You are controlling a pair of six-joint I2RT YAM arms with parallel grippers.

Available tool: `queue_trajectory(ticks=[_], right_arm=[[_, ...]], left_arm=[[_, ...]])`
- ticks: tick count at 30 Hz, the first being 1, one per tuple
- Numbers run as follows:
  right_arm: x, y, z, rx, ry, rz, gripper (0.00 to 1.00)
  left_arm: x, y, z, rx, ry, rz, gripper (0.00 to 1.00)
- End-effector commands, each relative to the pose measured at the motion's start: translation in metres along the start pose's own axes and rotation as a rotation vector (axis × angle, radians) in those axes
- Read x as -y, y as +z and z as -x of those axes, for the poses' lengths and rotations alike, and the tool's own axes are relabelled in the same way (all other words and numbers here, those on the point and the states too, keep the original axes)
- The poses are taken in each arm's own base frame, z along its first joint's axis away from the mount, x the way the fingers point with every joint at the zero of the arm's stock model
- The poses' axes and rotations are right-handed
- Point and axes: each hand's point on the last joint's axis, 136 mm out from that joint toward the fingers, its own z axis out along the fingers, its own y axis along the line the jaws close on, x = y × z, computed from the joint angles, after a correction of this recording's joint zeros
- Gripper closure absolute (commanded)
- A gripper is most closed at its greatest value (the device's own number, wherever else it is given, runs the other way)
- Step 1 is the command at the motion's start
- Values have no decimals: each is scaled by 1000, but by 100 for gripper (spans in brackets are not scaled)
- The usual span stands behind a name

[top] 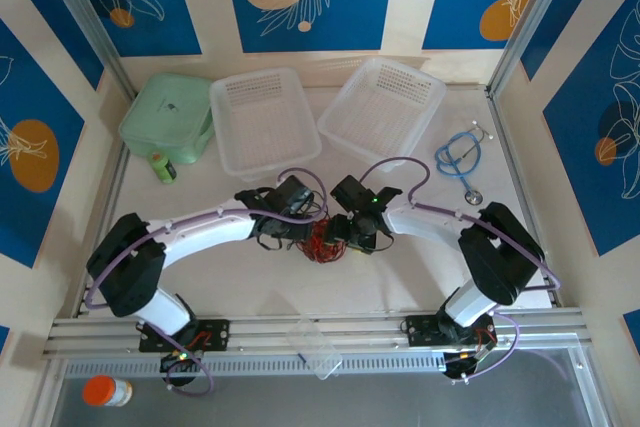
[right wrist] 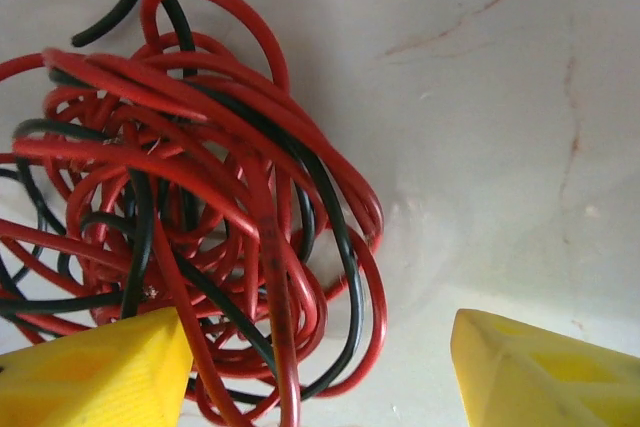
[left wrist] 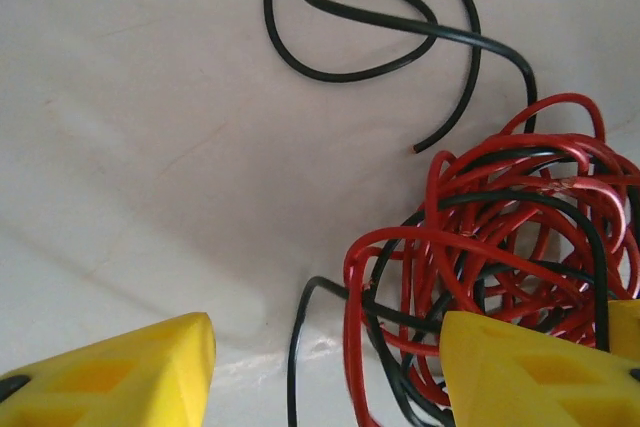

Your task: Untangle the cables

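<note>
left gripper (left wrist: 328,335) agape, glossy red-and-black cables (left wrist: 482,239) balled in loops against one side | right gripper (right wrist: 318,325) agape, same rounded tangle at one side | smooth pale table (left wrist: 150,147) beneath

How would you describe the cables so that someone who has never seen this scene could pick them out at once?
Start at the middle of the white table, where the left gripper and right gripper nearly meet. Between them lie the cables, a knot of thin red and black wires. The light-blue loop at the right is thicker and lies apart.
</note>
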Motion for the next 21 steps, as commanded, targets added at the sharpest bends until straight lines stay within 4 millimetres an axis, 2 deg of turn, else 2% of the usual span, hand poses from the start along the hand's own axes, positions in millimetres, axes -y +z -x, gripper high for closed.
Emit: queue_trajectory(ticks=[1, 4, 6, 8, 10, 11, 13, 14, 17, 21], right_arm=[[-7, 4, 4, 19, 23, 12, 31], [-3, 14, 0, 7, 40, 16, 34], [1, 19, -3, -1, 50, 16, 41], [3, 22, -4, -4, 53, 15, 54], [8, 23, -4, -3, 59, 1, 74], [11, 23, -3, -1, 63, -5, 81], [17, 22, -3, 2, 73, -20, 97], [20, 20, -2, 6, 78, -26, 100], [32, 11, -1, 24, 91, -46, 100], [49, -7, -1, 46, 100, -82, 100]], left_arm=[[6, 16, -6, -23, -42, -51, 39], [10, 30, -20, -67, -65, -90, 39], [13, 37, -27, -90, -77, -110, 39], [13, 42, -33, -103, -87, -122, 39], [13, 45, -38, -116, -89, -129, 40], [12, 46, -40, -120, -88, -126, 44], [7, 47, -44, -127, -83, -110, 59], [4, 46, -45, -127, -81, -95, 66], [-8, 41, -46, -119, -67, -44, 83], [-24, 29, -43, -94, -52, 39, 96]])
